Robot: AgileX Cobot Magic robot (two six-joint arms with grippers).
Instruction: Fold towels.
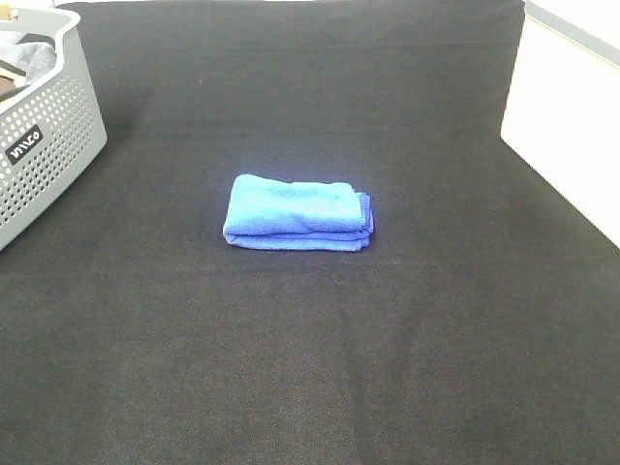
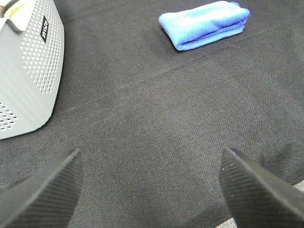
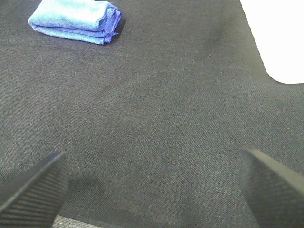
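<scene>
A blue towel [image 1: 297, 213] lies folded into a small thick rectangle in the middle of the black cloth-covered table [image 1: 310, 368]. It also shows in the left wrist view [image 2: 204, 23] and in the right wrist view [image 3: 74, 20]. My left gripper [image 2: 152, 187] is open and empty, well above the table's front left, well apart from the towel. My right gripper [image 3: 154, 183] is open and empty over the front right, also well apart from it. Neither arm shows in the exterior high view.
A grey perforated basket [image 1: 39, 136] stands at the back left with dark cloth inside; it also shows in the left wrist view [image 2: 33, 71]. A white surface [image 1: 572, 126] borders the table on the right, also in the right wrist view [image 3: 278, 38].
</scene>
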